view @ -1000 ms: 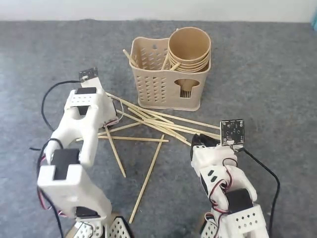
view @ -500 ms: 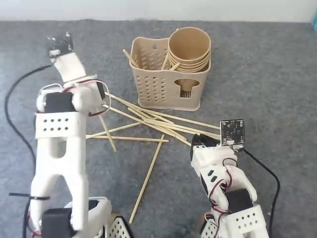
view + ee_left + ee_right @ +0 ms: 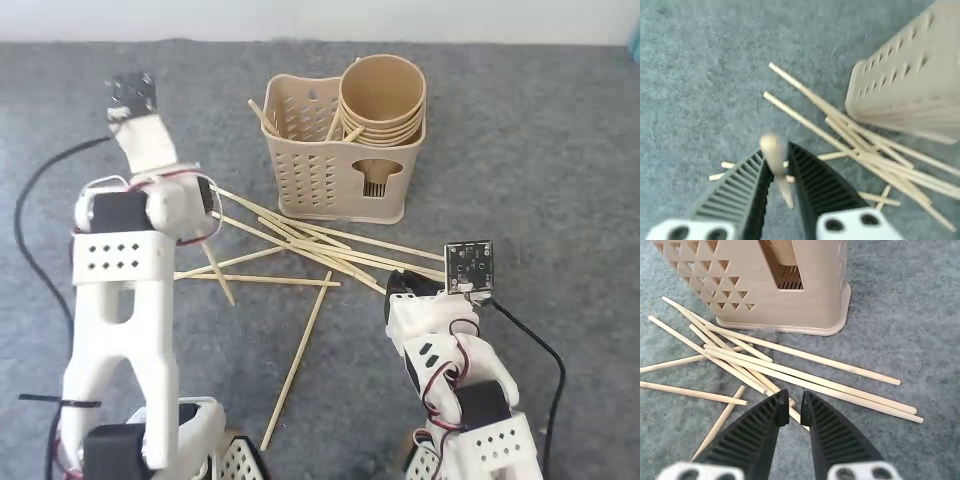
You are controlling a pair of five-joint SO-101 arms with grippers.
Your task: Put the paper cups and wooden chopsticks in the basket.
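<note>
My left gripper is shut on one wooden chopstick, held up off the carpet with its end pointing toward the wrist camera. From above, that chopstick hangs slanting below the raised left arm. Several more chopsticks lie crossed on the carpet in front of the beige basket. A stack of paper cups stands in the basket's right compartment, and a few chopsticks lean in its left one. My right gripper hovers low over the right end of the pile, shut with nothing between its fingers.
Grey carpet covers the whole work area, with bare room left of and behind the basket. One loose chopstick lies apart, toward the front between the two arms. Black cables trail from both arms.
The left arm has risen from low over the pile, lifting one chopstick with it. In the last half second it only shifted slightly. The right arm has kept still.
</note>
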